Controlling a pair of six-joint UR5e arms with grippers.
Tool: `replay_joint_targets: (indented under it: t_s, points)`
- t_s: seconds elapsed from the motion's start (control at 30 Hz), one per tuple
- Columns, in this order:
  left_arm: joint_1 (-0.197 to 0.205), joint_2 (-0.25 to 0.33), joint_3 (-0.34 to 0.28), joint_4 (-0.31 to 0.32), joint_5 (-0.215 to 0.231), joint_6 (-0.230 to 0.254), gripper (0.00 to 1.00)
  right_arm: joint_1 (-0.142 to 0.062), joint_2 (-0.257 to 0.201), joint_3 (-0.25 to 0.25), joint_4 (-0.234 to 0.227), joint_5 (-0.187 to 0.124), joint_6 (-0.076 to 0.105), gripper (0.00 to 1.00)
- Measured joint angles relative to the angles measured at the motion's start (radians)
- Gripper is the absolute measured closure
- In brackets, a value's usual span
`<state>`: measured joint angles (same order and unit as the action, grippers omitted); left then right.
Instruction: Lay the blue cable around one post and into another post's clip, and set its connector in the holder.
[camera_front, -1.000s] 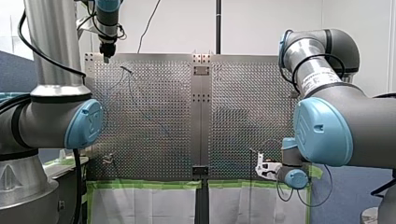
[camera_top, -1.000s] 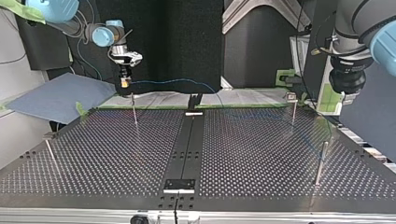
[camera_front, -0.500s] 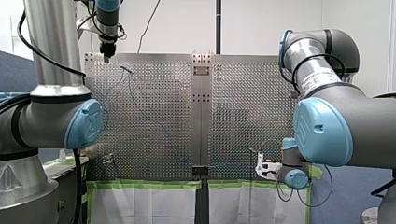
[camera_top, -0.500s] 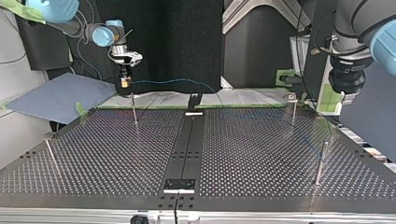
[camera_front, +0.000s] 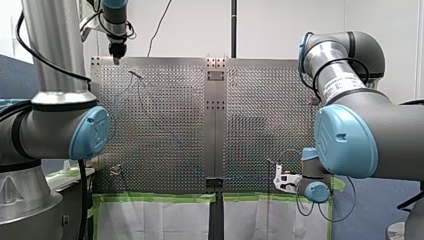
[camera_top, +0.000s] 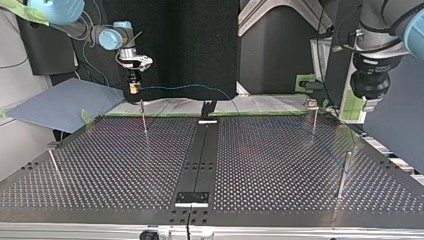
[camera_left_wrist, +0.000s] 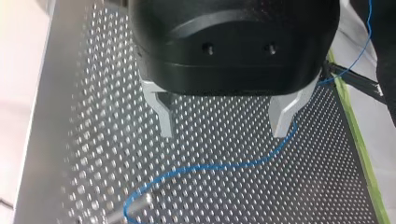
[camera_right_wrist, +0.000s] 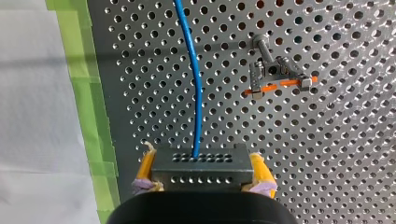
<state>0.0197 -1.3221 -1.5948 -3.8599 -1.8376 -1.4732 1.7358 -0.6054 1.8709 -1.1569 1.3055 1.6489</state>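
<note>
My right gripper is shut to the connector's width and clamps the connector by its ends. The cable runs straight ahead from it. The clip post stands ahead and off to one side, apart from the cable. I judge the move needs a sideways carry, low and lightly taut, so the cable drops into the clip. Far off, my left gripper hangs wide open and empty, with the cable beneath it curving to a post.

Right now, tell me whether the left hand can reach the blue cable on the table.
Probably yes: the left hand is open and empty, and the blue cable lies on the perforated table just ahead of it, with nothing between them.
</note>
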Motion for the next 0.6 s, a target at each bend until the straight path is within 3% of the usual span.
replay_joint_targets:
  t_s: [0.3, 0.6]
  points:
    - [-0.018, 0.055, -0.044, 0.063, 0.077, -0.001, 0.0, 0.001, 0.0, 0.0, 0.001, 0.001, 0.0, 1.0]
    - [-0.044, 0.062, -0.121, 0.142, 0.156, 0.008, 0.0, 0.001, 0.0, -0.001, 0.001, 0.0, -0.001, 1.0]
